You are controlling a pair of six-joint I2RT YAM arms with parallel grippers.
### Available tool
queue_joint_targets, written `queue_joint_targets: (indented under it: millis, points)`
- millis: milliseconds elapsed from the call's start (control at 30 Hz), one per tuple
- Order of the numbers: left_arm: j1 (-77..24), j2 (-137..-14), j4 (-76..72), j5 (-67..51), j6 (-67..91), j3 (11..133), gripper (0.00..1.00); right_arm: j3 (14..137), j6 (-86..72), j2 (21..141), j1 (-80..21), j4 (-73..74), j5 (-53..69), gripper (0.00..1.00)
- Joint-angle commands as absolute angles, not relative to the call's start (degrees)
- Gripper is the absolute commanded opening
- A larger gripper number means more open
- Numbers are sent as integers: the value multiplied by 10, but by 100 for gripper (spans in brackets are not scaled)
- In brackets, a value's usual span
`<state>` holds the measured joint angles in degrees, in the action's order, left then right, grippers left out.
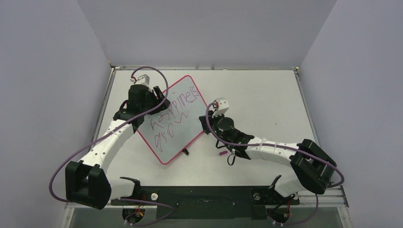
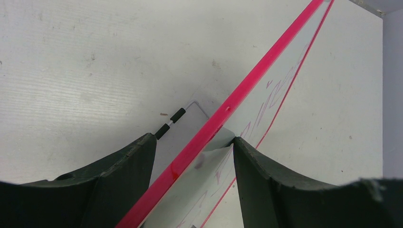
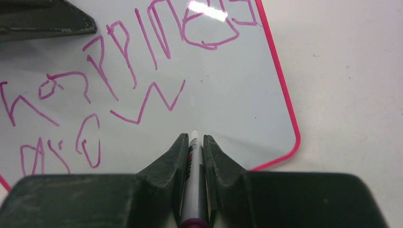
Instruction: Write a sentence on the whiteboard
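Note:
The whiteboard (image 1: 190, 130) lies slanted mid-table, white with a red-pink frame. The sentence (image 1: 173, 114) on it is purple-magenta handwriting; in the right wrist view it (image 3: 123, 52) reads "happiness" with "grow" under it. My left gripper (image 1: 160, 100) is at the board's upper left edge. In the left wrist view its jaws (image 2: 192, 137) straddle the red frame (image 2: 223, 114), which runs aslant between them and sits raised over a shadow. My right gripper (image 1: 209, 124) is shut on a marker (image 3: 195, 175), its tip over blank board (image 3: 237, 104) just right of "grow".
A small purple cap (image 1: 222, 153) lies on the table by the right arm. A black clip (image 1: 185, 152) sticks out at the board's near edge, and a wire with black clips (image 2: 171, 121) shows beside the frame. Grey walls enclose the white tabletop (image 1: 266, 99).

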<state>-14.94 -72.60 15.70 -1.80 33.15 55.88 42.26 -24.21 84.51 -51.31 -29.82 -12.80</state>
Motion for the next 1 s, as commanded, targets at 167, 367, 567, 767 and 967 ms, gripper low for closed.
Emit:
queue_joint_targets:
  millis: [167,367,567,767,967]
  points:
    - [-156,-709,163,-26,292,564,46,334,-291,771,-512,-432,-159,0]
    - [-156,-701,162,-26,293,559,46,282,-305,781,-509,-559,-201,0]
    - [-156,-701,155,-29,293,555,46,280,-336,818,-497,-647,-208,0]
    - [-156,-699,153,-28,293,552,46,318,-361,848,-485,-639,-205,0]
    - [-156,-698,152,-25,292,551,46,344,-381,881,-468,-641,-177,0]
